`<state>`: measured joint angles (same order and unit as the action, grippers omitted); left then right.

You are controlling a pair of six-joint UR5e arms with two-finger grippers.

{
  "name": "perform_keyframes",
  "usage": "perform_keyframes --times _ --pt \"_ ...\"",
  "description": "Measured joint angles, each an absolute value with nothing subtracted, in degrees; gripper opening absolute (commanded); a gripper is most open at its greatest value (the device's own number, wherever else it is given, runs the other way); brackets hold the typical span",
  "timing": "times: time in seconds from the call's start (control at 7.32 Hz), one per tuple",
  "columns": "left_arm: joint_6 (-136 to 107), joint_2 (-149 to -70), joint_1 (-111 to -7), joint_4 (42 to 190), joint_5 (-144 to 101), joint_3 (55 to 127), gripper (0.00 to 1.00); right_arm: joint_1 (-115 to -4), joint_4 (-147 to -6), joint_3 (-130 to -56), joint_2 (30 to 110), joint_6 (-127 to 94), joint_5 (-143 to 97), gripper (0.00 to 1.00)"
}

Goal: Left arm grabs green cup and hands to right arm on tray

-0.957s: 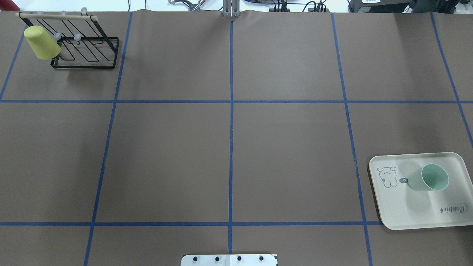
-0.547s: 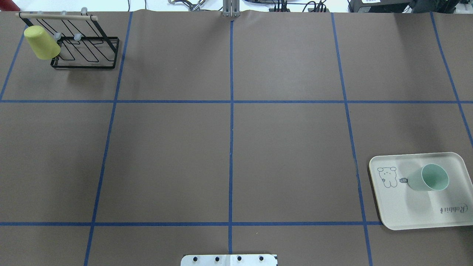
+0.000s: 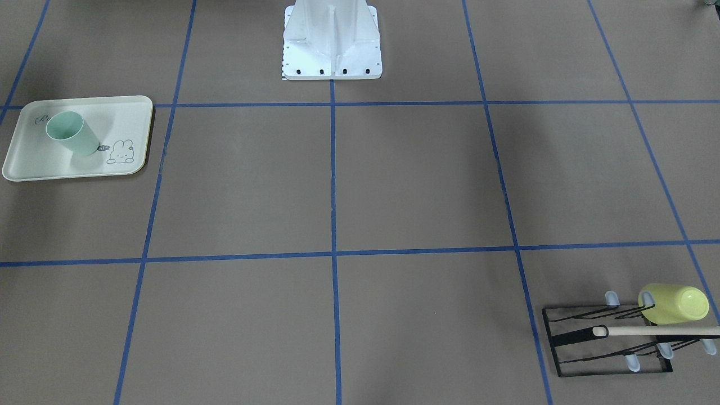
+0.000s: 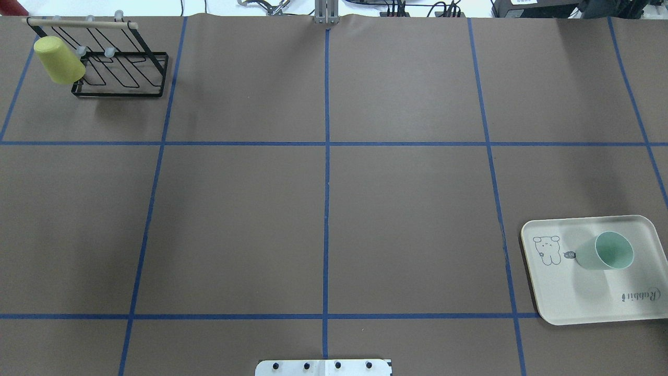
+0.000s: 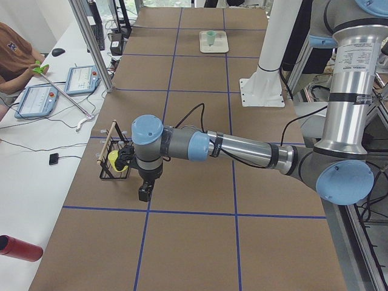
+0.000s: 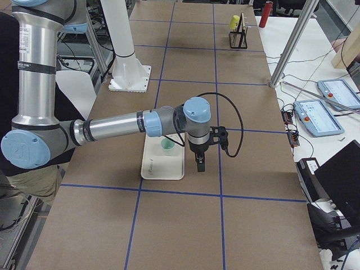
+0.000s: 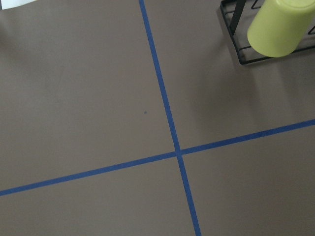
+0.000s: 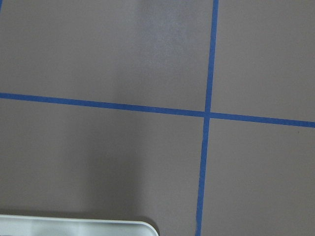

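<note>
Your pale mint-green plastic cup (image 4: pixel 608 251) stands on the cream rectangular tray (image 4: pixel 574 297): looks finished; left fingers (image 5: pixel 143 194), right fingers (image 6: pixel 201 164): cannot tell if open.

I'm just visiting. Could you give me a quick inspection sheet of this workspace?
Surface: brown table with a blue tape grid.
Job's things: green cup upright on tray.
Clutter: yellow cup hung on black rack.
Jaws: left arm hangs near rack, right arm near tray; open or shut, cannot tell.
Cables: black cable loops off each wrist.
Surroundings: person, control tablets and red cylinder at side desks.
</note>
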<state>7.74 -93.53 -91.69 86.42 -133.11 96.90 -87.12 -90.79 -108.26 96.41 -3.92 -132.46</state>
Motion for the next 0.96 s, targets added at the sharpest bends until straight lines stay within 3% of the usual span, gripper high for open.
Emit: perform_keyframes --times 0.96 --pt "-0.88 -91.17 -91.5 86.83 -136.76 98.05 1.0 -89.56 -90.77 -108.89 100.26 -3.47 -132.43 1.0"
